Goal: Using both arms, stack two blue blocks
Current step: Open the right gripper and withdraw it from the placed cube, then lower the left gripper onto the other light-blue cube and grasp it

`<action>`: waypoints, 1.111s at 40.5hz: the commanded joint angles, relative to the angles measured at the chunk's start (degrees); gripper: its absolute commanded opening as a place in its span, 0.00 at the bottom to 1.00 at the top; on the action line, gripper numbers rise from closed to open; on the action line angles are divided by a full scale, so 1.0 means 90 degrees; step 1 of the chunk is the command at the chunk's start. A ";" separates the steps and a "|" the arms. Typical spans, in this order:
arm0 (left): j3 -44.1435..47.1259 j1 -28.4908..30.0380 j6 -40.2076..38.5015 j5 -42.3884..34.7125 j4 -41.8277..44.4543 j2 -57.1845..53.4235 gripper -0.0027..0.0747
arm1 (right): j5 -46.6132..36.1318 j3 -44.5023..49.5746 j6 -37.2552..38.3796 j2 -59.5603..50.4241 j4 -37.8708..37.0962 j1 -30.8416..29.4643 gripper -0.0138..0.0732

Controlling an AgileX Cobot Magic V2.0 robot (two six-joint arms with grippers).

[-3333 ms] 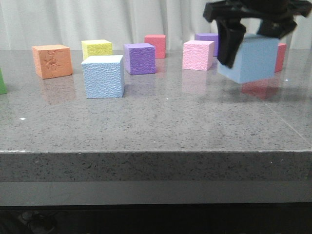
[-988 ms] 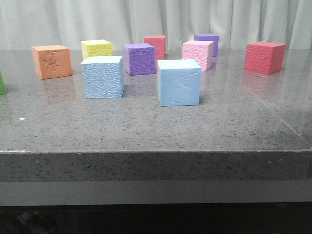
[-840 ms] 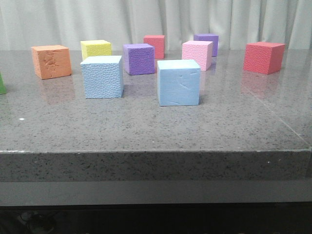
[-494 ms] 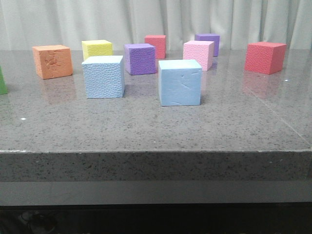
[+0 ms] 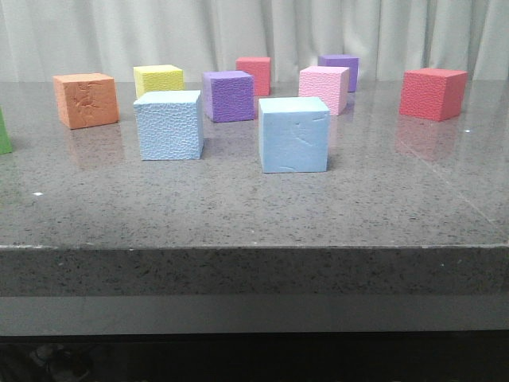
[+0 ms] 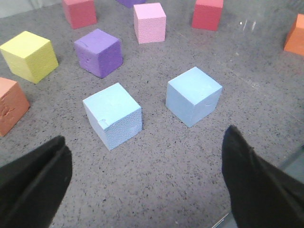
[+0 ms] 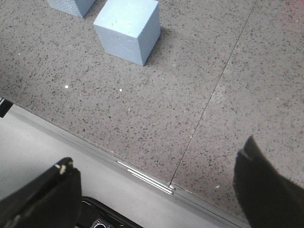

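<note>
No text, label, brand, number or sign can be read in any view. The blue blocks (image 5: 168, 125) (image 5: 293, 134) show only pebbled texture and small dents, and the other cubes (image 5: 228, 95) and the table (image 5: 254, 207) carry no markings either.
</note>
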 commanded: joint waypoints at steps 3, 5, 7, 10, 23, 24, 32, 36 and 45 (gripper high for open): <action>-0.1252 -0.0075 -0.1160 0.0059 0.0779 0.1257 0.84 | -0.0328 -0.0144 -0.0011 -0.0027 -0.0034 -0.0026 0.91; -0.1656 -0.0075 -0.1612 0.0365 0.1033 0.1692 0.84 | -0.0328 -0.0144 -0.0011 -0.0027 -0.0034 -0.0026 0.91; -0.2075 -0.0075 -0.1940 0.0733 0.1301 0.2136 0.84 | -0.0328 -0.0144 -0.0011 -0.0027 -0.0034 -0.0026 0.91; -0.2688 -0.0075 -0.2073 0.1262 0.1570 0.2769 0.84 | -0.0328 -0.0144 -0.0011 -0.0027 -0.0034 -0.0026 0.91; -0.5325 -0.0075 -0.3145 0.3292 0.1836 0.5186 0.84 | -0.0328 -0.0144 -0.0011 -0.0027 -0.0034 -0.0026 0.91; -0.5458 -0.0075 -0.3174 0.3394 0.1836 0.5285 0.84 | -0.0328 -0.0144 -0.0011 -0.0027 -0.0034 -0.0026 0.91; -0.5850 -0.0075 -0.3433 0.3756 0.1840 0.5858 0.84 | -0.0328 -0.0144 -0.0011 -0.0027 -0.0034 -0.0026 0.91; -0.5850 -0.0075 -0.3508 0.3715 0.1840 0.5999 0.84 | -0.0328 -0.0144 -0.0011 -0.0027 -0.0034 -0.0026 0.91; -0.5860 -0.0075 -0.3508 0.3674 0.1840 0.6052 0.74 | -0.0328 -0.0144 -0.0011 -0.0027 -0.0034 -0.0026 0.91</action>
